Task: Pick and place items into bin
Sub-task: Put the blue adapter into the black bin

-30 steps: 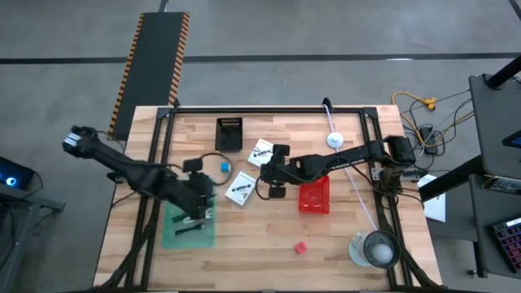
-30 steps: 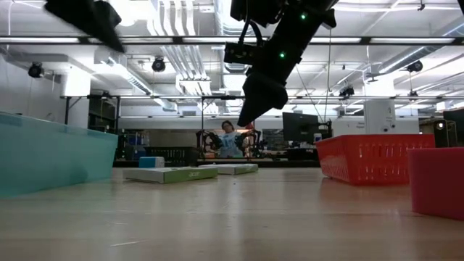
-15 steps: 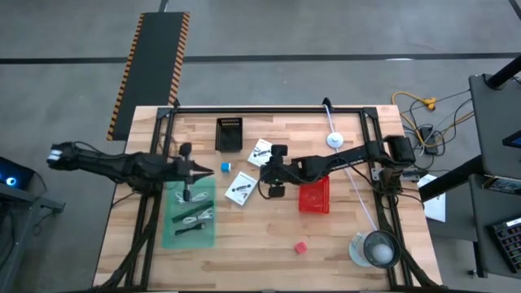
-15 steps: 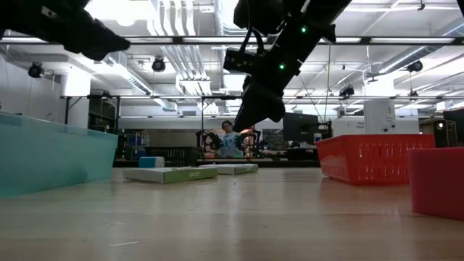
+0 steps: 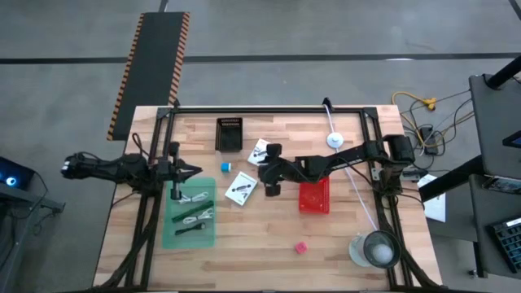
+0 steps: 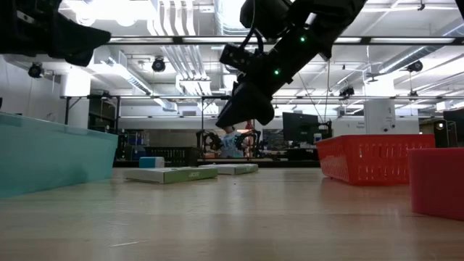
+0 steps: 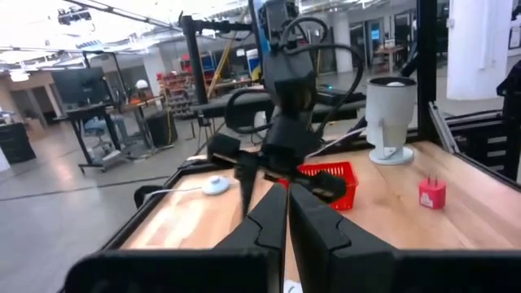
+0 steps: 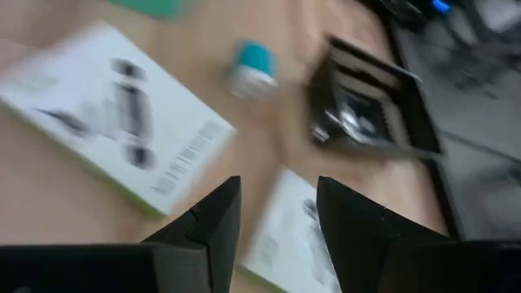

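While two packets (image 5: 241,188) lie flat, one blue cube (image 5: 225,167) sits beside

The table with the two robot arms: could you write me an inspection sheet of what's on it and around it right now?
Surface: pale wooden plank table inside a black frame.
Job's things: small blue cube; small red cube; two white printed packets; black and white cable pieces lying in the green translucent bin.
Clutter: red mesh basket; black slotted tray; white lamp on a round base; white disc.
Grippers: left gripper shut and empty, over the bin's far edge; right gripper open, above the table beside the nearer packet.
Cables: yellow and dark cords off the right edge.
Surroundings: grey floor, striped ramp.
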